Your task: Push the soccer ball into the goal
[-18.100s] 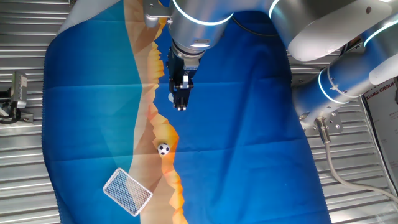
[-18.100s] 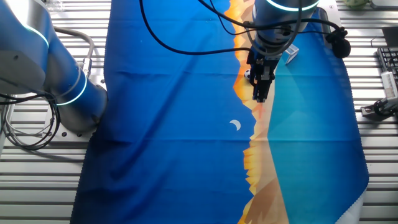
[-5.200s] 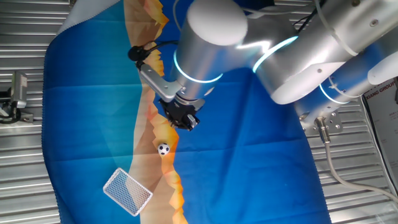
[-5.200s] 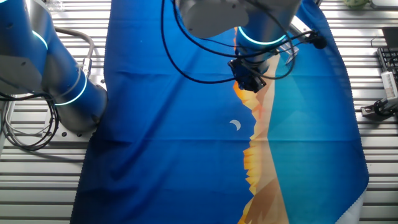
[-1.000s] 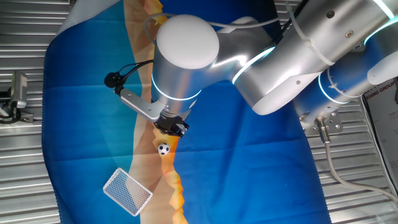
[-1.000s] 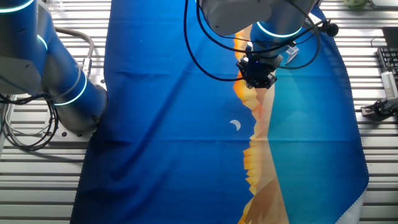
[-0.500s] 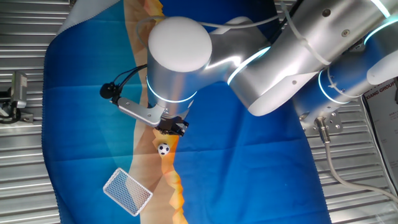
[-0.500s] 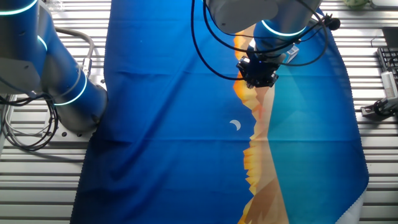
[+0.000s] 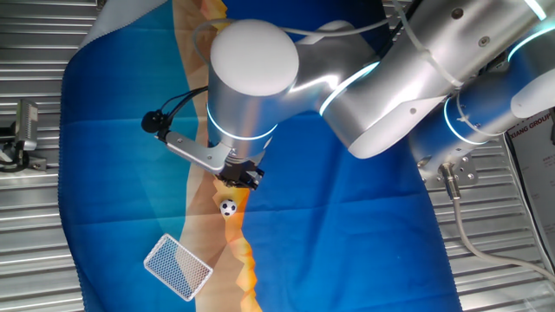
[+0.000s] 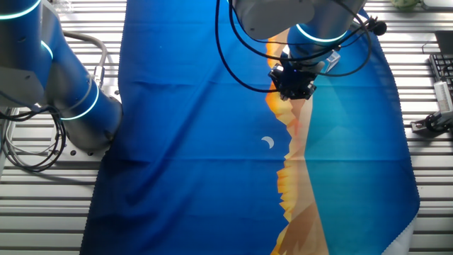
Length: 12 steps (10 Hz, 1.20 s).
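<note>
Ribbed metal slats make up the table (image 9: 35,225), and over them lies a blue cloth (image 9: 338,234) printed with a jagged orange band and, in the other fixed view, a small white crescent (image 10: 267,143). On the orange band in one fixed view sits the soccer ball (image 9: 228,207), tiny, white with black patches. Just above it hangs the gripper (image 9: 238,176), a dark cluster under the arm's (image 9: 347,78) thick silver wrist; its tips are close to the ball but a sliver of cloth shows between them, so they look apart. Whether the jaws stand wide or narrow I cannot tell, since the wrist hides them from both sides. Below and left of the ball, well apart from it, the goal (image 9: 177,266) lies tilted on the lighter blue part of the cloth, its white frame filled with fine mesh. In the other fixed view the gripper (image 10: 292,83) hovers over the orange band, and a corner of the goal (image 10: 332,62) peeks out beside the wrist; the ball is hidden there. A black cable (image 10: 233,53) loops from the wrist.
</note>
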Each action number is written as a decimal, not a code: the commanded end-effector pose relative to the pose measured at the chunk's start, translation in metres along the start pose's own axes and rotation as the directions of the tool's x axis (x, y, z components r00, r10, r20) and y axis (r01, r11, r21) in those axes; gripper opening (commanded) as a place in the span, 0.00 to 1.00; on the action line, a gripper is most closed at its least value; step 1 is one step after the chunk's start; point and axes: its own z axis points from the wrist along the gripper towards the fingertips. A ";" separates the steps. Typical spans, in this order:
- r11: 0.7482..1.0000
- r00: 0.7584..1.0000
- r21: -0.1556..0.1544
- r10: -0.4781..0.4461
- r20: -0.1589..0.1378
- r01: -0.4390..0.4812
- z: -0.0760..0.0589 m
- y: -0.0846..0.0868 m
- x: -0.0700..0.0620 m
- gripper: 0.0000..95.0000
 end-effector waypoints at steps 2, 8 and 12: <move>1.000 1.000 -0.002 0.003 -0.002 -0.003 0.001 0.000 -0.001 0.00; 0.999 0.999 0.007 0.042 0.007 -0.042 0.009 0.016 0.009 0.00; 0.997 0.997 0.004 0.075 0.011 -0.075 0.011 0.018 0.005 0.00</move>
